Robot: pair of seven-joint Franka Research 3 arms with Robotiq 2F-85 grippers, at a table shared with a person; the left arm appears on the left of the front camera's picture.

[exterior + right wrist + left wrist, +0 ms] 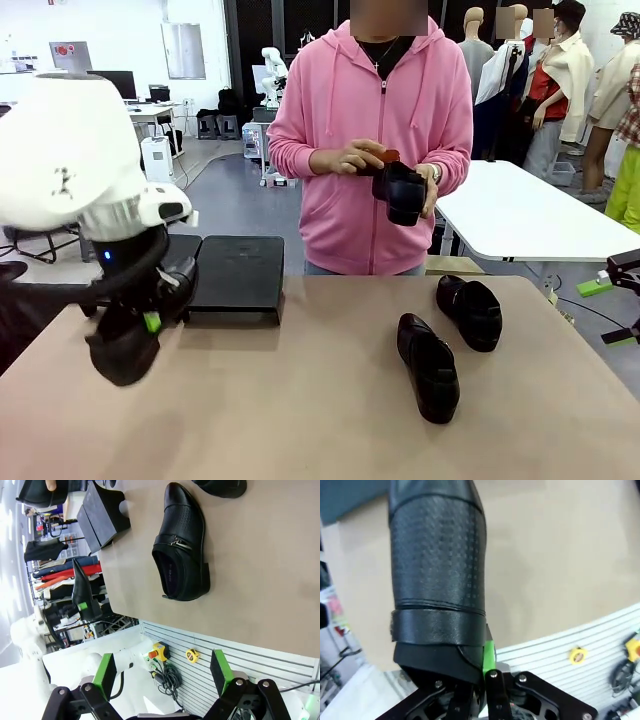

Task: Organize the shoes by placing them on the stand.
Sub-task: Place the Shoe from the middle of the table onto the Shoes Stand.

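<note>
My left gripper [140, 325] is shut on the heel of a glossy black shoe [122, 352], which hangs toe-down over the table's left side, just in front of the matte-black stand [238, 272]. In the left wrist view the shoe [440, 570] stands between the fingers, and one green pad [489, 652] presses its heel. Two more shoes lie on the table right of centre, one nearer [428, 366] and one farther [470, 311]. The person holds another shoe [402, 192] in both hands. My right gripper [162, 672] is open with nothing between its fingers, at the table's right edge [612, 308].
The tan table [300, 420] has free room in the middle and front. In the right wrist view the nearer shoe [182, 545] lies ahead, with the stand [102, 515] beyond it. A white table [530, 215] stands behind the person.
</note>
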